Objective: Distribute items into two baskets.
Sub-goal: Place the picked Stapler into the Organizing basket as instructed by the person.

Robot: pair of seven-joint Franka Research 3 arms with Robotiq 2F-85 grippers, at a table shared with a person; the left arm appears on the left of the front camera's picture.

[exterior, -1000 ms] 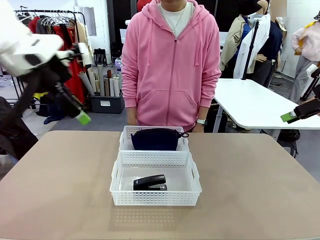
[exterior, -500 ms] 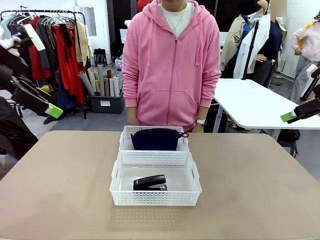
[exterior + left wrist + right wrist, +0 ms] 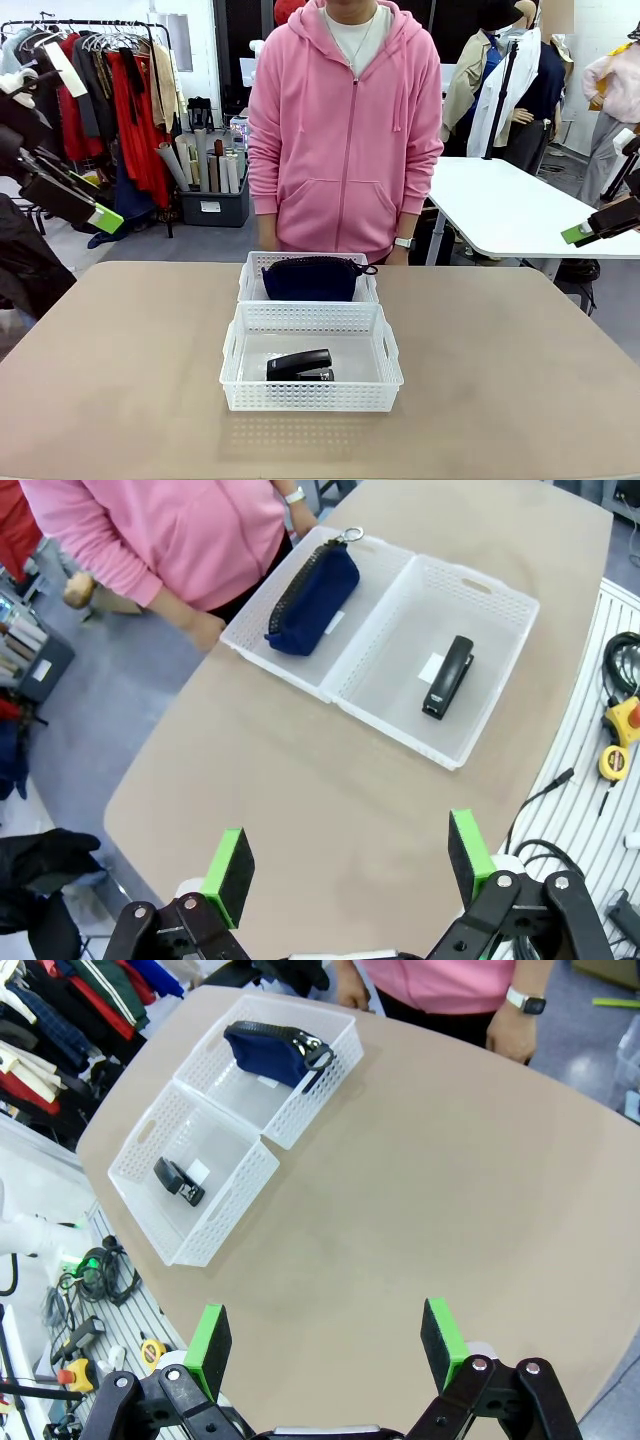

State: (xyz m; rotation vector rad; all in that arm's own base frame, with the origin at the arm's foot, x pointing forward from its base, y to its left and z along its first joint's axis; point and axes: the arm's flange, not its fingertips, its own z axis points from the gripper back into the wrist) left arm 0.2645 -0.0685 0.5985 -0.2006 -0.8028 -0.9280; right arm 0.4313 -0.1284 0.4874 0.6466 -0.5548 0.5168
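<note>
- Between the earlier front pictures and this one, our left gripper (image 3: 95, 215) had swung up and away from over the table to its left edge, where it hung high near the clothes rack (image 3: 100, 30); over the last half second it barely shifted.
- We kept our right gripper (image 3: 590, 228) parked off the table's right side, as in both earlier pictures.
- Both wrist views showed our grippers, left (image 3: 350, 865) and right (image 3: 325, 1345), with green pads spread wide and nothing between them.
- We saw the black stapler (image 3: 300, 365) lying flat in the near white basket (image 3: 310, 400), and the navy zippered pouch (image 3: 312, 278) standing on edge in the far basket (image 3: 247, 285) (the two baskets touch, end to end).
- The person in the pink hoodie (image 3: 345, 130) stood at the far side, arms down.
- We judged the task done: one item per basket, both arms withdrawn, nothing loose on the tan table (image 3: 120, 370).
</note>
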